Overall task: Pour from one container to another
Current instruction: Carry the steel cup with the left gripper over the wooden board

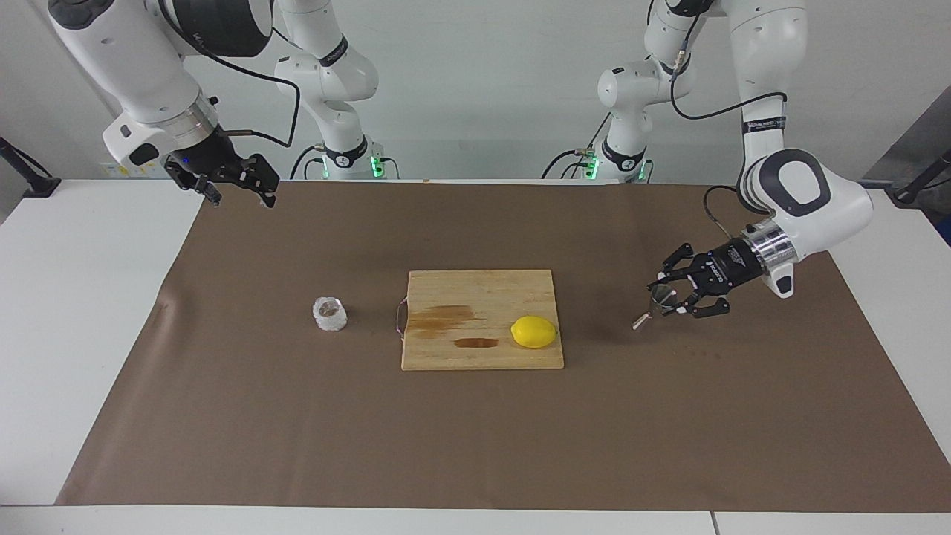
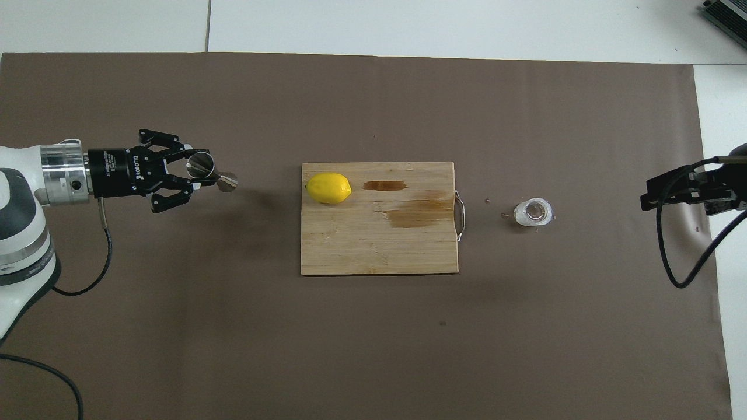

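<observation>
Steel jigger [image 1: 651, 305] — light, stiff, slick — sits tilted, pinched by its larger cup in the left gripper [image 1: 663, 297] toward that arm's end. The glass [image 1: 330, 313], brittle but grippy, stands beside the board [image 1: 481, 319]; take its wall. The right gripper [image 1: 239, 189] waits, fingers apart.

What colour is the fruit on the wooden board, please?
Bright yellow: the lemon shows best in the overhead view.

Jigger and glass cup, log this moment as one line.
left gripper: shut on jigger, tilted | right gripper: waits, raised | glass cup: upright beside cutting board
</observation>
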